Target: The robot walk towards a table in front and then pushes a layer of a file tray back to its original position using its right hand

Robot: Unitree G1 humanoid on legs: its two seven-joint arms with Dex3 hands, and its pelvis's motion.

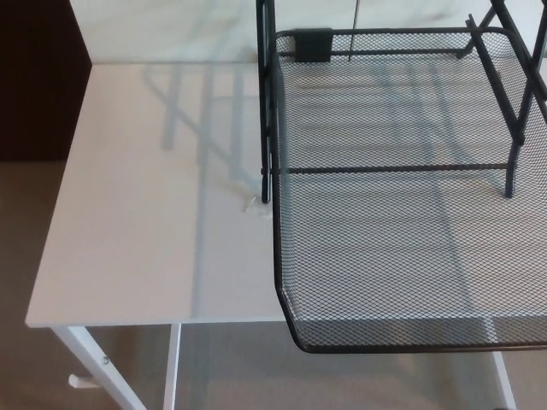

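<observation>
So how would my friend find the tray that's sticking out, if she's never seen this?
Start at the white table and look to its right side, where a black metal rack stands. The pulled-out tray is the black wire mesh layer reaching forward from that rack. Its front rim hangs out past the table's near edge, which nothing else does.

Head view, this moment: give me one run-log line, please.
phase: at table, push not begun | mesh tray layer: pulled out, front rim past white table edge | tray frame: upright on table | hands: not in view
</observation>
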